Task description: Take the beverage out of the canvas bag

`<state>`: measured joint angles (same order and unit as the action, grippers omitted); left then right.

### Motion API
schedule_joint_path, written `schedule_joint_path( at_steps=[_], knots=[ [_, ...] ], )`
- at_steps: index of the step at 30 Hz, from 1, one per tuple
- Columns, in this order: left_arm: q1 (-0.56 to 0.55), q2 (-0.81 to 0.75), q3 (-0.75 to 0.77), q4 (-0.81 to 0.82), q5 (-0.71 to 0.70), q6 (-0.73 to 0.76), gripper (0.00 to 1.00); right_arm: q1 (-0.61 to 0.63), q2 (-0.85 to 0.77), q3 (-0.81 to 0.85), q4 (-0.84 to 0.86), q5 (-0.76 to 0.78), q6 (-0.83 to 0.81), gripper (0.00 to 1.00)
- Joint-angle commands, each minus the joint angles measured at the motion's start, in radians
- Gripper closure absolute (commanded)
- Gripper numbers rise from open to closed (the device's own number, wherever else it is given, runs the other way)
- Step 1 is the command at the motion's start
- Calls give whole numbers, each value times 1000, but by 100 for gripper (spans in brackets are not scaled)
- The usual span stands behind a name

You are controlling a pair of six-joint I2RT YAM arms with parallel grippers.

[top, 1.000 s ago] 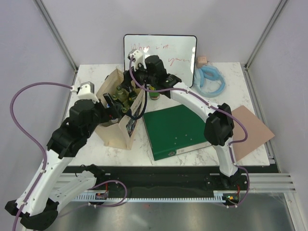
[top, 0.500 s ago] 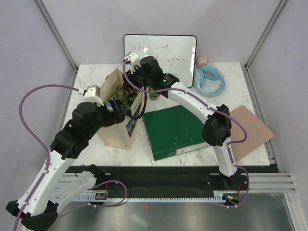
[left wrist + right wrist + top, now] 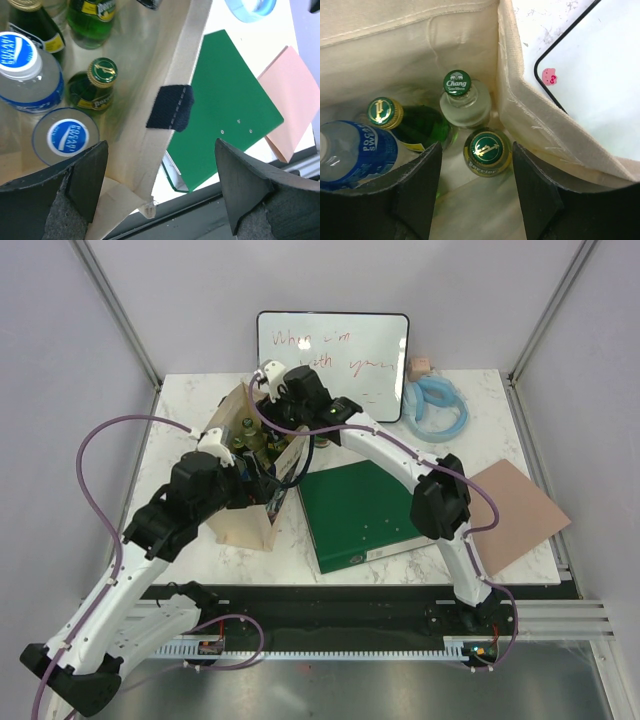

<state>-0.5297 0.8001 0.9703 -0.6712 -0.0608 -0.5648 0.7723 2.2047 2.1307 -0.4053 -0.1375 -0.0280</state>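
Right gripper (image 3: 476,146) is spread apart, nothing clasped. Green-capped bottle (image 3: 488,150) is seen upright just under it — inside the canvas bag (image 3: 530,115).

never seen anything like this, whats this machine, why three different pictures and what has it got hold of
These are two robot arms bolted to the near edge of a table, each ending in a two-finger gripper. The wide picture comes from a camera overhead. The other two come from a camera on each wrist, so the dark shapes at the bottom are that gripper's own fingers.

On the table are a canvas bag, a whiteboard, a green binder and a pink sheet. The bag holds bottles.

The left gripper is open, astride the bag's wall. The right gripper is inside the bag with a green bottle between its fingers. I cannot tell whether it grips it.
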Motion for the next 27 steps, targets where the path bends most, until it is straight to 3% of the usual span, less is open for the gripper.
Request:
schedule_joint_path(
  at_steps=[1,10,13,16,19,22,27],
  knots=[
    [-1,2,-16,44,56,-30,8,-5,41,46,-13,64,-13,34],
    [-1,-15,-36,42,42,-55,8,-7,78,54,-6,72,-18,38],
    [-1,-19,-36,42,32,-60,8,-7,87,58,-6,67,-23,48],
    [-1,-25,-32,39,12,-63,8,-7,84,63,-7,58,-36,65],
    [-1,-29,-19,36,-5,-57,8,-13,61,78,-4,27,-58,87],
    [-1,-30,-7,30,-23,-53,8,-28,24,101,3,-23,-69,99],
    [-1,-39,40,6,-77,-34,7,-51,-31,156,33,-114,-56,100]
  ],
)
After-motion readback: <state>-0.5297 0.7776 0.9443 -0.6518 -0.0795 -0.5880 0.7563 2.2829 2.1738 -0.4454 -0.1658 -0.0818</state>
